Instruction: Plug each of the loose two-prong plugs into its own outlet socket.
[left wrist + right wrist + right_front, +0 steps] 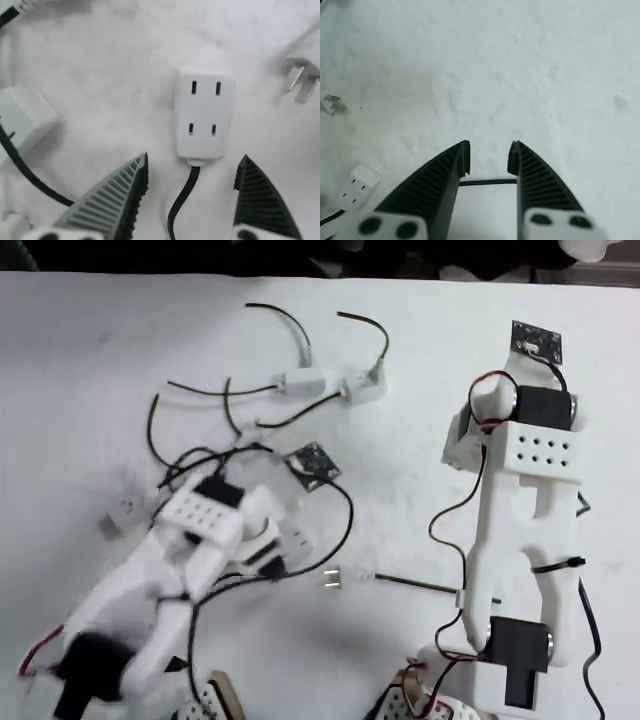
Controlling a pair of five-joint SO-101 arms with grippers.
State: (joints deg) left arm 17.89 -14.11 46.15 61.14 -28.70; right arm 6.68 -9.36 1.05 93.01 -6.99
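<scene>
Ideally the left hand (194,162), jaws apart either side of the socket's cord (182,200), should close on the socket block (205,117) itself, which lies slots-up on the bench (100,100), not on the cord. The right hand (490,147), also apart, straddles a black wire (487,182); a loose plug (300,82) lies near the socket.

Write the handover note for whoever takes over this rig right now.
Left tool: open, flanking the cord end of the white plastic socket block; its four slots are empty.
Right tool: open, a thin black cord crossing between its jaws.
White two-prong plug lies loose on the white table beside that block.
Done: nothing seated here.
Left: grasp the plug, seat it; the white corded pieces farther back are too small to judge.
</scene>
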